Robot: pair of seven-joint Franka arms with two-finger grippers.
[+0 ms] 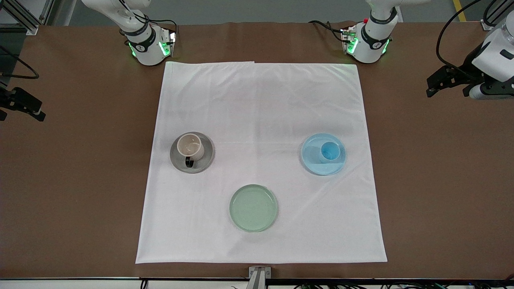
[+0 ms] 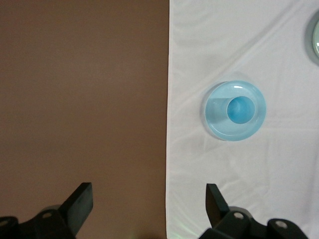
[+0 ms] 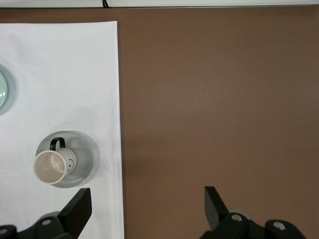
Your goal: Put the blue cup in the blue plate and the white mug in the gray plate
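Note:
The blue cup (image 1: pixel 330 151) stands upright in the blue plate (image 1: pixel 317 166), toward the left arm's end of the white cloth. The white mug (image 1: pixel 190 147) stands on the gray plate (image 1: pixel 202 163) toward the right arm's end, its black handle pointing toward the front camera. My left gripper (image 1: pixel 445 86) is open and holds nothing, up over the bare brown table off the cloth; its wrist view shows the cup (image 2: pixel 240 110) in the plate (image 2: pixel 218 125). My right gripper (image 1: pixel 22 106) is open and holds nothing, over the brown table; its wrist view shows the mug (image 3: pixel 51 167) on the plate (image 3: pixel 83 153).
A pale green plate (image 1: pixel 253 208) with nothing on it lies on the white cloth (image 1: pixel 261 100), nearer the front camera than the other two plates. Brown table surface (image 1: pixel 441 180) surrounds the cloth. The arm bases stand at the cloth's edge farthest from the camera.

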